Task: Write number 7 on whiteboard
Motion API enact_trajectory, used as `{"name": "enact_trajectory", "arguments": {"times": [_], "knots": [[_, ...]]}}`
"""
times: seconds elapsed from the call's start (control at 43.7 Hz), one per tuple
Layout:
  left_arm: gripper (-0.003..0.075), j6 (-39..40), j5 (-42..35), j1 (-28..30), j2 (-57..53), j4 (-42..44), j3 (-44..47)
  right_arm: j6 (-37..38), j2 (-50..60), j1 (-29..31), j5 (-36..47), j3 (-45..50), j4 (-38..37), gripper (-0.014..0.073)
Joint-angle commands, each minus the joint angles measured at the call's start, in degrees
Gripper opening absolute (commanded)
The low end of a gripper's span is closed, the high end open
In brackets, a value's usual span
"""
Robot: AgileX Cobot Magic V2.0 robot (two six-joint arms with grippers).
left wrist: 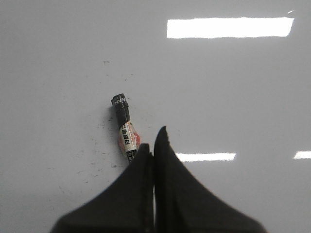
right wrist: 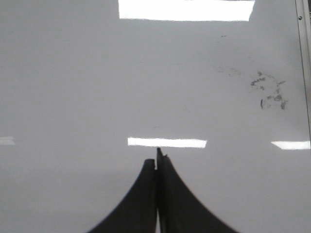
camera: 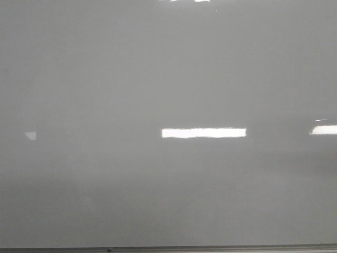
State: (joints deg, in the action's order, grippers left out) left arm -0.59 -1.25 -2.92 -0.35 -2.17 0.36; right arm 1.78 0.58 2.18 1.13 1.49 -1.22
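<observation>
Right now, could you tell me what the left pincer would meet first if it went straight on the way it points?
Most likely the bare whiteboard. The left pincer is shut, and the marker lies just off its line, though depth is unclear.

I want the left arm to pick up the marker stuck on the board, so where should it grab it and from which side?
Grip the marker across its labelled white barrel, coming straight in from the front, since it is stuck flat on the upright whiteboard. Set the fingers on either long side, clear of the black cap end. The left pincer is shut and overlaps the marker's near end in the wrist view, so it would likely need to open first.
</observation>
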Motion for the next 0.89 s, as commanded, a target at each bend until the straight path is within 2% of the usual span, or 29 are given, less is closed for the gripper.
{"name": "enact_trajectory", "arguments": {"times": [0.0,0.87], "knots": [[-0.0020,0.6,-4.5,-0.5,-0.7,-0.5,0.8,0.0,1.0,0.0,5.1,-0.1,-0.5,-0.0067],[-0.0021,0.6,-5.3,-0.5,-0.7,-0.5,0.8,0.0,1.0,0.0,6.6,-0.1,-0.5,-0.0067]]}}
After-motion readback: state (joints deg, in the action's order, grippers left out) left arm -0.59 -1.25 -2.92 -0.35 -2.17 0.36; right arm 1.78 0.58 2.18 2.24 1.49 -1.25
